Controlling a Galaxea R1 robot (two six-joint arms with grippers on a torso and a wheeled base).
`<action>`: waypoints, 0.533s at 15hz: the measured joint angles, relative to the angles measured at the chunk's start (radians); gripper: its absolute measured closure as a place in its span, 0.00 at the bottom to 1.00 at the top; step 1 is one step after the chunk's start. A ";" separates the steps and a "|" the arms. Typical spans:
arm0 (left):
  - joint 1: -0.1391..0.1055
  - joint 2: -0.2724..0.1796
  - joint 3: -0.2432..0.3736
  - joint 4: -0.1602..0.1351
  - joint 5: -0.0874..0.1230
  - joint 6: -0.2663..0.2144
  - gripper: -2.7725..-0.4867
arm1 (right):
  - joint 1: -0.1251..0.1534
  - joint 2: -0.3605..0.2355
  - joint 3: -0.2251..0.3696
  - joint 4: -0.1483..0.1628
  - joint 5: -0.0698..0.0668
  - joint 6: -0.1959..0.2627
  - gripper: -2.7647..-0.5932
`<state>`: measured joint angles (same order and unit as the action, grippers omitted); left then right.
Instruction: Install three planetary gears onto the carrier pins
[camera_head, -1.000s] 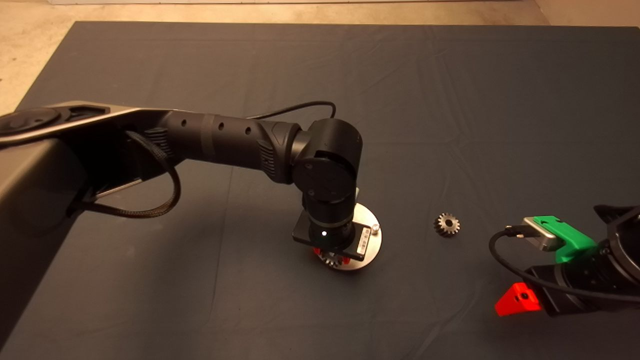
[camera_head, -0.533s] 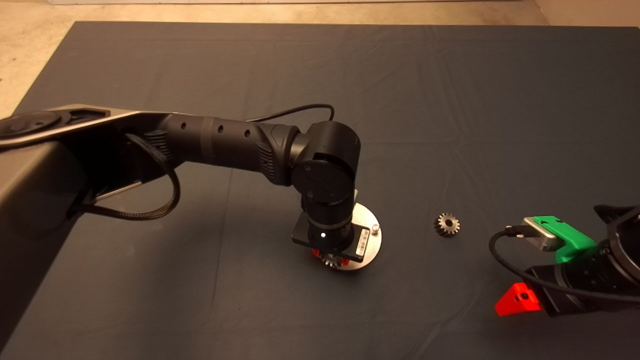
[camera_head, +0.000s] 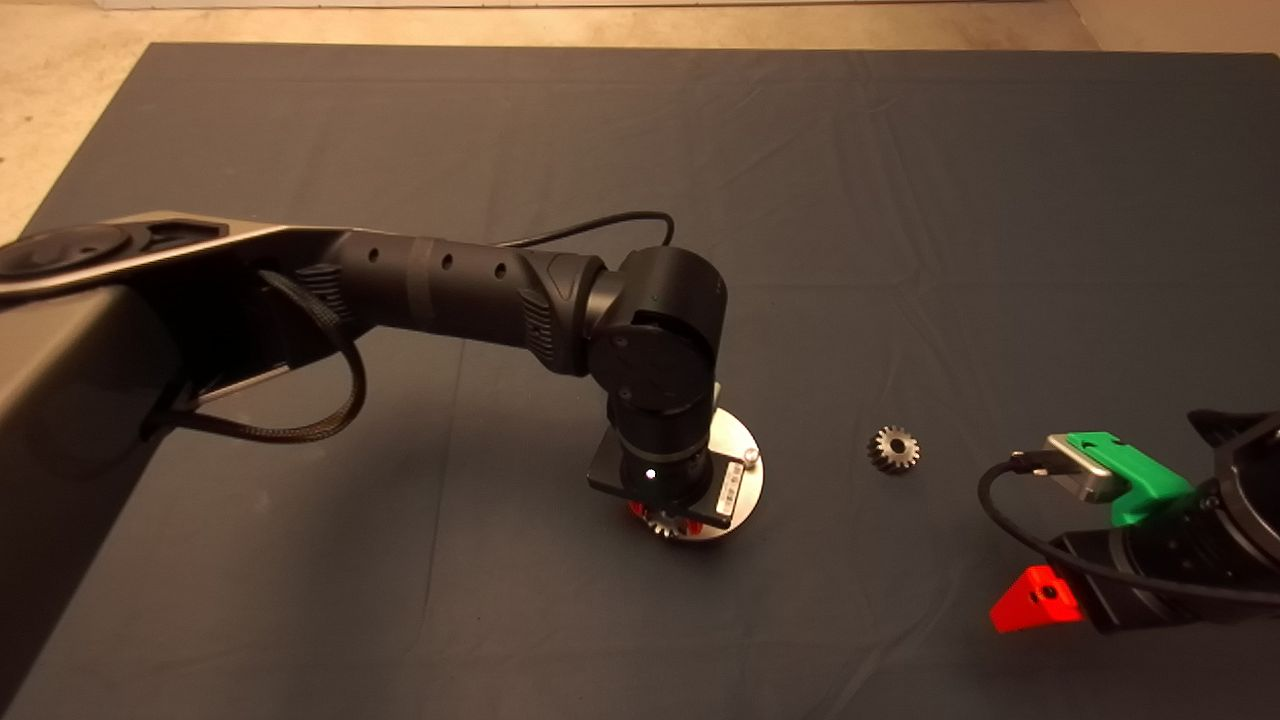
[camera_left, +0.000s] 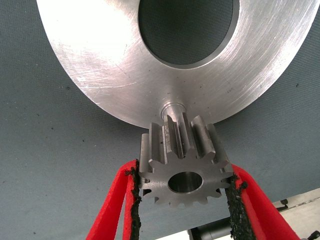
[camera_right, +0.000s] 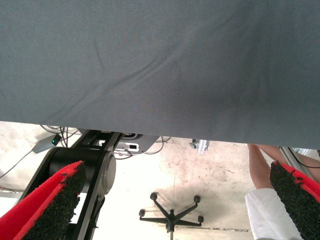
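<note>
Reaching in from the left edge, my left arm (camera_head: 420, 290) bends at the wrist and points its left hand (camera_left: 183, 197) straight down over the near rim of the carrier plate (camera_head: 740, 445) on the dark surface (camera_head: 900, 200). From the wrist camera I see the two red fingers (camera_left: 112, 205) pinching a silver gear (camera_left: 184, 167) by its toothed flanks, bore facing the camera, with one carrier pin (camera_left: 171, 108) standing on the plate just beyond the gear; the gear is not on that pin. My right hand (camera_head: 1060, 590) sits parked at the lower right edge of the head view, well apart from the plate, and its pads (camera_right: 55, 205) are spread wide with only the surface and the floor beyond it between them; a person's leg (camera_right: 260, 165) shows near one pad. Compared with a second ago, the left wrist has shifted slightly toward the near side of the surface and the forearm sits a touch lower in the head view, while the loose gear and the right hand have not moved. Counting, I see two gears: the one in the left hand and a darker gear (camera_head: 893, 449) lying alone on the surface between the plate and the right hand. I can make out two pins: the one by the held gear and another pin (camera_head: 751, 457) at the plate's right edge.
</note>
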<state>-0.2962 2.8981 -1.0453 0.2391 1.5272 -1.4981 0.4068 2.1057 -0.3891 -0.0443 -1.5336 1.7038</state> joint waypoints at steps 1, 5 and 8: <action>0.000 0.000 -0.001 0.001 0.000 0.000 0.81 | 0.000 0.000 0.000 0.000 0.000 0.000 0.02; 0.000 0.013 -0.009 0.007 0.004 0.000 0.81 | 0.000 0.000 0.000 0.000 0.000 0.000 0.02; 0.000 0.015 -0.015 0.008 0.005 0.000 0.81 | 0.000 0.000 0.000 0.000 0.000 0.000 0.02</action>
<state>-0.2962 2.9134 -1.0606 0.2472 1.5321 -1.4977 0.4068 2.1057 -0.3891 -0.0441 -1.5336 1.7038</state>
